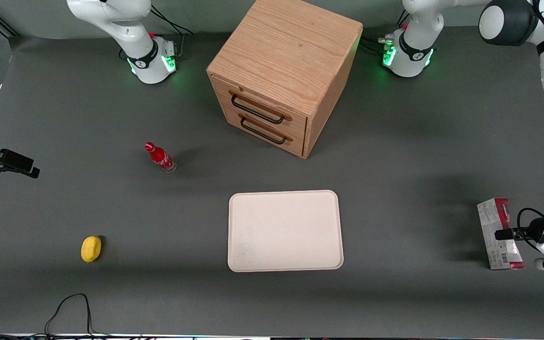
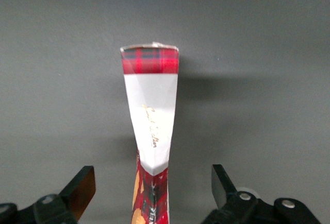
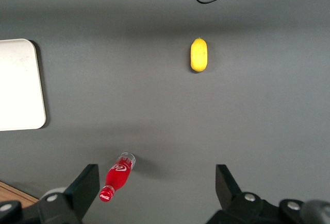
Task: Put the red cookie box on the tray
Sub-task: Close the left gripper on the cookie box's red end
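Left wrist view: claw [image 2: 152,190] spread wide, one finger [image 2: 82,188] on each side of the red cookie box [image 2: 152,116], neither finger touching the carton. Box standing on its narrow edge on the grey bench [image 2: 268,54], red tartan band at its end, white wedge with gold script below it, clear gaps to both fingers.

Front view, near to far: black cable loop [image 1: 69,311] at the bench edge closest to the camera. Yellow lemon-like object [image 1: 90,248] toward the parked arm's end. Cream-white tray [image 1: 285,230] at mid-bench, lying flat, nothing on it. Red cookie box [image 1: 497,233] well apart from the tray, toward the working arm's end of the bench [image 1: 395,165], pale printed face with barcode showing, red edge visible. Claw [image 1: 508,233] at the box, black finger overlapping the carton's edge, white wrist housing just beside it. Box not yet on the tray. Farther off, small red bottle [image 1: 159,157] upright, toward the parked arm's end. Farthest, wooden drawer cabinet [image 1: 284,71] with two black handles, both drawers closed.
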Action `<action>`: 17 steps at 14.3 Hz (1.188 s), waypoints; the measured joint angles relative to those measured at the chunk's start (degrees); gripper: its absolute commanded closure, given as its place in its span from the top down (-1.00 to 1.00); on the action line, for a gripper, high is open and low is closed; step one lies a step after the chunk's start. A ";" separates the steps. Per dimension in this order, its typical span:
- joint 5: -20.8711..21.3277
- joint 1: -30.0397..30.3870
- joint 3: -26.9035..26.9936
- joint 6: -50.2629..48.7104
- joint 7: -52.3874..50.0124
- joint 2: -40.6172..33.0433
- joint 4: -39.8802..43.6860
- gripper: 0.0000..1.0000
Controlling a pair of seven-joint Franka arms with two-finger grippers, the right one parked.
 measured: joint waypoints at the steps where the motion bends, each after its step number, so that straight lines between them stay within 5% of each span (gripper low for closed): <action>1: 0.01 -0.02 -0.01 0.89 0.00 0.02 -0.93 1.00; 4: 0.02 -0.02 -0.01 3.32 0.00 0.07 -3.02 0.88; 7: 0.04 -0.01 0.00 3.38 0.01 0.07 -3.28 -0.59; 8: 0.05 -0.01 0.00 3.38 0.01 0.07 -3.28 -0.93; 17: 0.39 0.02 0.03 3.38 0.01 0.01 -3.25 -1.00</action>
